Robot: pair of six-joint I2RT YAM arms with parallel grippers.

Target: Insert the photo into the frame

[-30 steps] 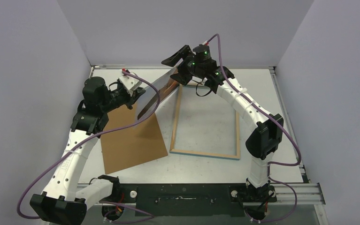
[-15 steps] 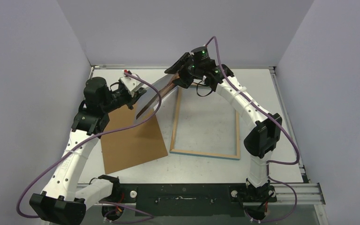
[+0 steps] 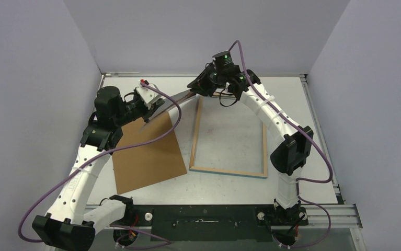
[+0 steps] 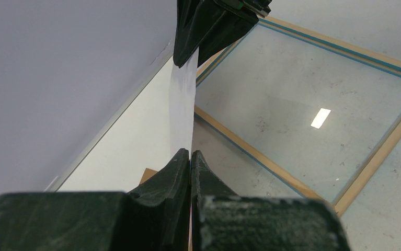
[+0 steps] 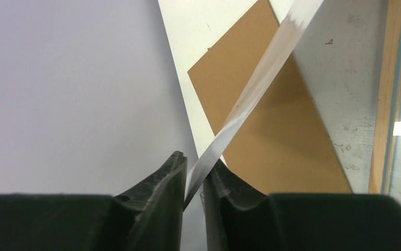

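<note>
The photo [image 3: 171,103] hangs in the air as a thin strip seen edge-on, stretched between both grippers over the table's far left. My left gripper [image 3: 152,108] is shut on its near end; in the left wrist view the fingertips [image 4: 181,157] press together on the white sheet [image 4: 183,99]. My right gripper [image 3: 197,89] has its jaws drawn in narrow on the far end, and the sheet [image 5: 255,83] slants across between both pads. The frame [image 3: 194,138] lies flat on the table with its light wood edges up, to the right of the photo; its pane [image 4: 302,94] glints.
A plain brown backing board [image 3: 146,154] lies flat on the table under the left arm, left of the frame; it also shows in the right wrist view [image 5: 279,136]. Grey walls close in the table at the back and on both sides.
My right gripper has come down onto the photo's far end and its jaws have narrowed from wide open to close around it. The photo now looks narrower from above. The left gripper has stayed shut.
</note>
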